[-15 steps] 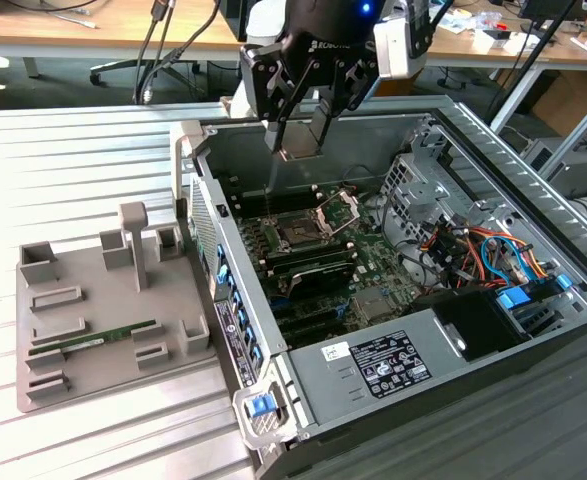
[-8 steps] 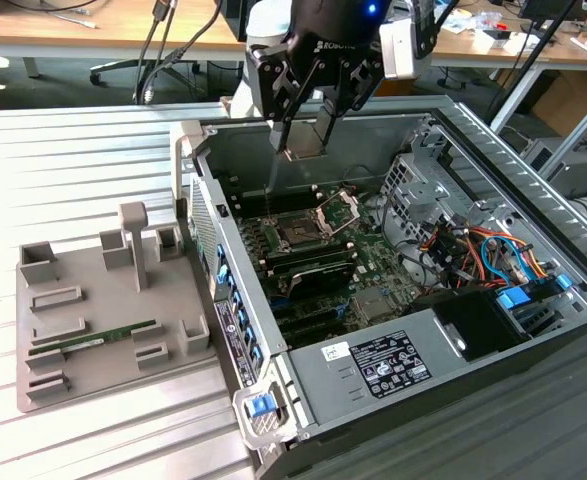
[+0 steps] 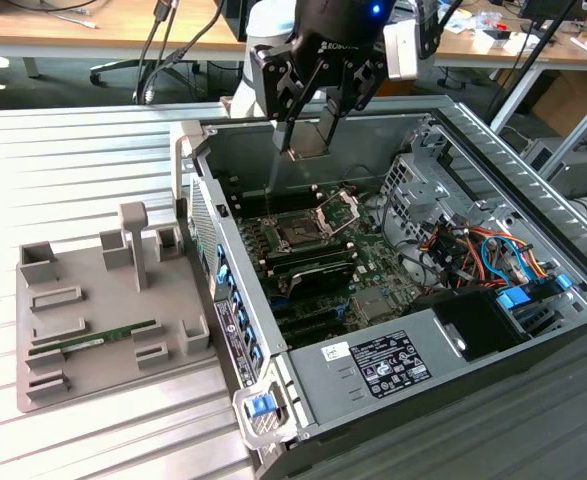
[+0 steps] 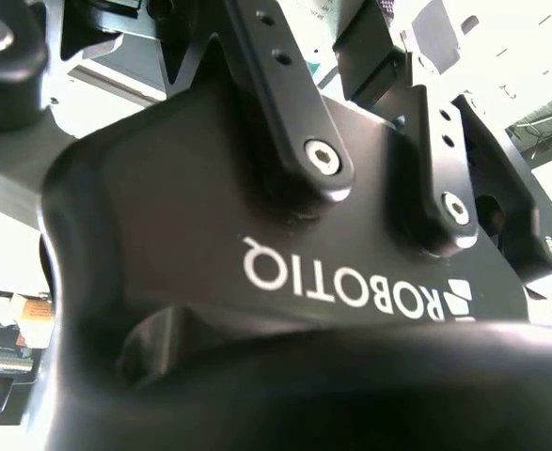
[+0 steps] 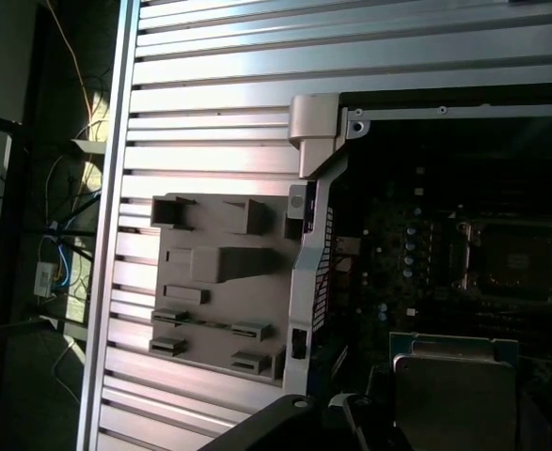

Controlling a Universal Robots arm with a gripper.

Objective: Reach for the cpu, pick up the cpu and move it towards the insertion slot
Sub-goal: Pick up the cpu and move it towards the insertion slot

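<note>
Room: office desks and a chair behind a ribbed metal counter (image 3: pixel 83 160).
Exterior view, case: open computer case (image 3: pixel 533 180) lying on the counter, green board inside, a grey holder tray (image 3: pixel 93 330) on the exterior view's left.
Exterior view, pincer: pincer (image 3: pixel 308 140) hangs above the board, pinching the cpu (image 3: pixel 308 148), a thin pale square held between its fingers.
Exterior view, slot: insertion slot (image 3: pixel 298 233) sits below and apart from the cpu, its silver frame (image 3: pixel 338 210) swung open.
Second wrist view: black pincer body (image 4: pixel 257 235) up close; fingertips cut off.
First wrist view: cpu (image 5: pixel 454 399) seen from above as a flat pale plate, the slot (image 5: pixel 515 261) near it but not under it.
Progress: reach and pick-up look done; the cpu is in the air and not yet over the slot.
Hidden: pins inside the slot too dark to make out.
</note>
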